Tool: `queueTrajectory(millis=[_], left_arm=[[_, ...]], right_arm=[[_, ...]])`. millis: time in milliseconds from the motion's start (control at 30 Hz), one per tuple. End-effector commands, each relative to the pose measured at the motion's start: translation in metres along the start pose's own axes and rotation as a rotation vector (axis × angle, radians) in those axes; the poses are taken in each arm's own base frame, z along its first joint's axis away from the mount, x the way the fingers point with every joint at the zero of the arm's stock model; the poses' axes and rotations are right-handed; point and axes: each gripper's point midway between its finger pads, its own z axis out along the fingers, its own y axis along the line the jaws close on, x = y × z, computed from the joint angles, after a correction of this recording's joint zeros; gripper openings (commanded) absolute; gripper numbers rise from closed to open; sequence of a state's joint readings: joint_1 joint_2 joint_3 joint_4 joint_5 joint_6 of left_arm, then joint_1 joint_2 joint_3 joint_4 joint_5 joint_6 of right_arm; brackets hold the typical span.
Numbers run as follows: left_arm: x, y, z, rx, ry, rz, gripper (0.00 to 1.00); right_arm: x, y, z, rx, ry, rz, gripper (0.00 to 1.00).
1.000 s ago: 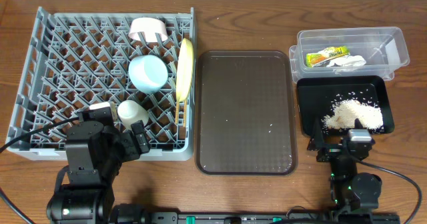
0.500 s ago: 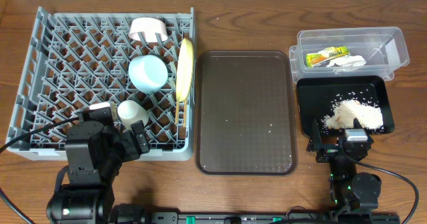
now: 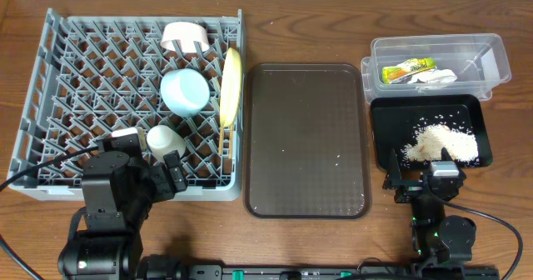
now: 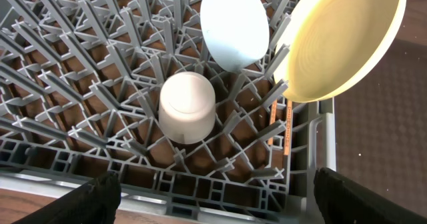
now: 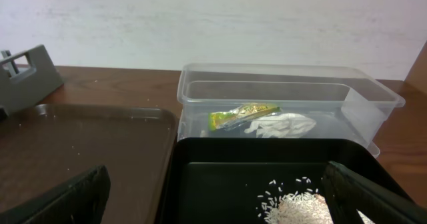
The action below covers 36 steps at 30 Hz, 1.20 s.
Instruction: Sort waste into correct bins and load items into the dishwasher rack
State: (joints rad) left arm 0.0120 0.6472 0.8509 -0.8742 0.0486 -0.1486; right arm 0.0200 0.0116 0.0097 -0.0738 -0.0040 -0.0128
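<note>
The grey dishwasher rack (image 3: 50, 80) holds the whitish-pink bowl (image 3: 183, 37), the light blue bowl (image 3: 184, 91), the small white cup (image 3: 164, 139), the yellow-green plate (image 3: 230, 86) standing on edge, and the chopsticks (image 4: 287, 127) beside the plate. The clear tub (image 3: 491, 51) holds the snack wrapper (image 3: 408, 69) and crumpled white paper (image 3: 437, 77). The black tray (image 3: 391, 117) holds rice scraps (image 3: 440, 142). My left gripper (image 4: 217, 197) is open over the rack's front edge, near the cup (image 4: 187, 107). My right gripper (image 5: 223, 194) is open at the black tray's (image 5: 233, 164) front edge.
The brown serving tray (image 3: 306, 138) lies between the rack and the bins, with a few rice grains on it. The wall runs behind the tub (image 5: 287, 84). Both arm bases sit at the table's front edge.
</note>
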Motion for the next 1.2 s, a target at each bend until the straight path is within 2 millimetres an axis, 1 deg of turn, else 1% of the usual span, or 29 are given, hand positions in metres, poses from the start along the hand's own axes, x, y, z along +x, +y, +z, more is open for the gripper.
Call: queueTrajectory(millis=[0, 233, 367, 467, 600, 700, 833, 967, 1167], left_arm=[[0.001, 0.001, 0.001, -0.007, 0.001, 0.015, 0.94], [0.000, 0.001, 0.000, -0.006, -0.003, 0.015, 0.94], [0.002, 0.006, -0.007, -0.027, -0.035, 0.018, 0.94], [0.015, 0.009, -0.005, -0.022, -0.058, 0.017, 0.94], [0.042, 0.015, 0.014, -0.013, -0.099, 0.016, 0.94], [0.051, 0.016, 0.030, 0.005, -0.179, 0.006, 0.94], [0.050, 0.016, 0.044, 0.035, -0.311, -0.001, 0.94], [0.049, 0.016, 0.053, 0.055, -0.406, -0.003, 0.94], [0.038, 0.013, 0.065, 0.084, -0.534, -0.005, 0.94]], right_arm=[[0.001, 0.004, 0.000, -0.018, -0.002, -0.020, 0.99], [0.001, 0.004, 0.000, -0.018, -0.002, -0.020, 0.99], [0.001, 0.004, 0.000, -0.018, -0.002, -0.020, 0.99], [0.001, 0.004, 0.000, -0.018, -0.002, -0.020, 0.99], [0.001, 0.004, 0.000, -0.018, -0.002, -0.020, 0.99], [0.001, 0.004, 0.000, -0.018, -0.002, -0.020, 0.99], [0.001, 0.004, 0.000, -0.018, -0.002, -0.020, 0.99], [0.001, 0.004, 0.000, -0.018, -0.002, -0.020, 0.99], [0.001, 0.004, 0.000, -0.018, -0.002, -0.020, 0.99]])
